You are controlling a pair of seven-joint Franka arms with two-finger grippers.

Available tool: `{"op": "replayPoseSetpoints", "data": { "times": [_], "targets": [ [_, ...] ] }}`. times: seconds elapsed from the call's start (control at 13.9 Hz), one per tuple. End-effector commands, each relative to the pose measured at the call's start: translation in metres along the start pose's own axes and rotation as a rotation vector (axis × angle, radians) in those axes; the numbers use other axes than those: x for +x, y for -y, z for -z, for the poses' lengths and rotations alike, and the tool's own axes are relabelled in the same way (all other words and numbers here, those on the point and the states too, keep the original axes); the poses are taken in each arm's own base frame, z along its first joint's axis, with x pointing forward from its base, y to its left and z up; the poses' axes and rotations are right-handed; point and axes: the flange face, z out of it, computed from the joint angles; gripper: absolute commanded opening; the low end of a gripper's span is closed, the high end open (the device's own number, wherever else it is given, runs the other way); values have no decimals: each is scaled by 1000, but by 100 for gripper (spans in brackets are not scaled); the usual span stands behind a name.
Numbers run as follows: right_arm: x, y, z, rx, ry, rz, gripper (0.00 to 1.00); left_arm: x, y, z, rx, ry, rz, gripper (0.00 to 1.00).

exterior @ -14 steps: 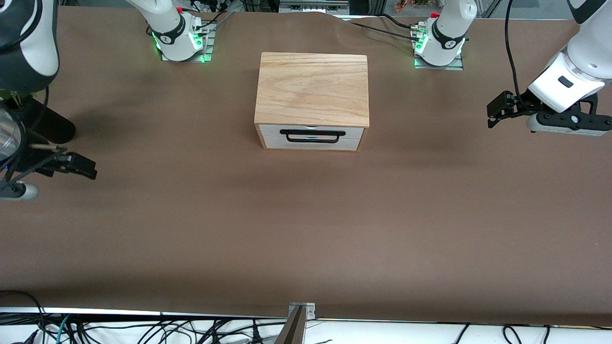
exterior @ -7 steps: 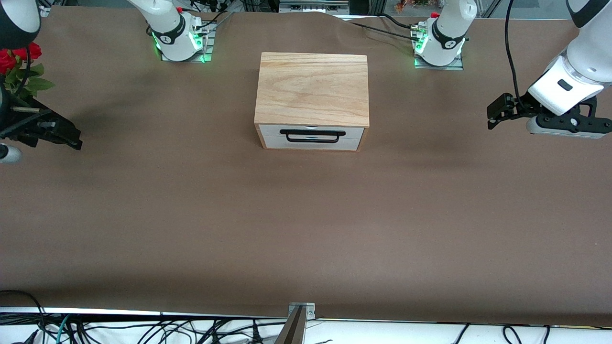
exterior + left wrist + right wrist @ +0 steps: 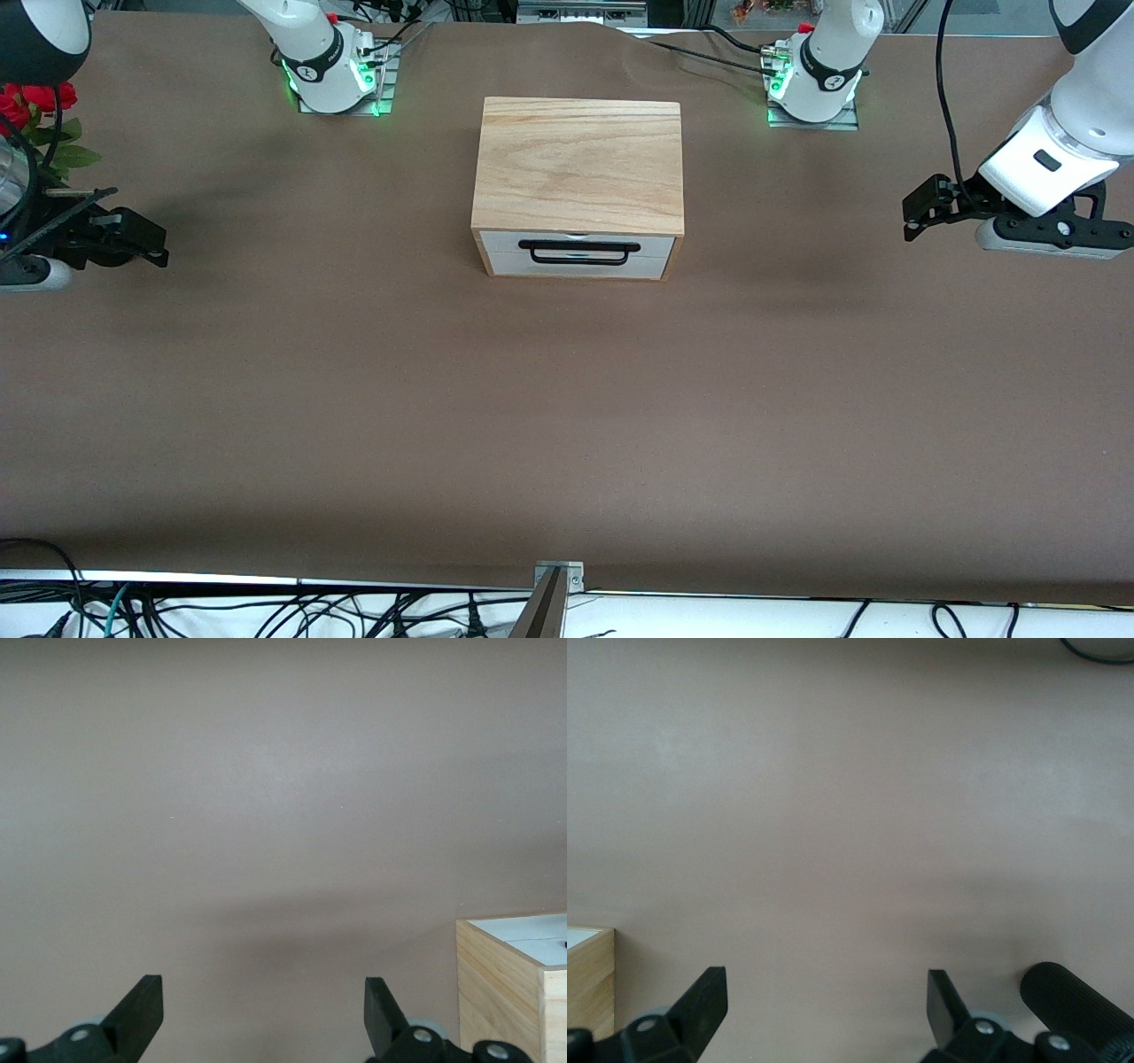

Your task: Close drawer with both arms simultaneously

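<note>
The drawer sits pushed in, its white front panel flush with the light oak box, the black wire handle across it. My left gripper hangs open and empty over the table toward the left arm's end, well apart from the box. My right gripper hangs open and empty toward the right arm's end, also well apart. In the left wrist view the open gripper frames bare table, with a box corner beside it. In the right wrist view the open gripper frames bare table, with a box corner.
The brown table cover spreads wide around the box. The arm bases stand along the edge farthest from the front camera. Red flowers show at the right arm's end. A black ribbed cylinder sits by the right gripper.
My right gripper has swung toward the arm bases' edge of the table, away from the front camera. My left gripper has barely shifted. The drawer and box have not moved.
</note>
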Motion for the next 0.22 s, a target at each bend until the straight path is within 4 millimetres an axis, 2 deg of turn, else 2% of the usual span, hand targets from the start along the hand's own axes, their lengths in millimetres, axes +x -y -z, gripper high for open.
{"op": "replayPoseSetpoints", "data": {
  "times": [0.0, 0.14],
  "targets": [
    [-3, -3, 1, -13, 5, 17, 100, 4, 1, 9, -10, -3, -20, 100],
    [-3, -5, 0, -11, 7, 16, 100, 6, 2, 6, -11, 3, -20, 100]
  ]
}}
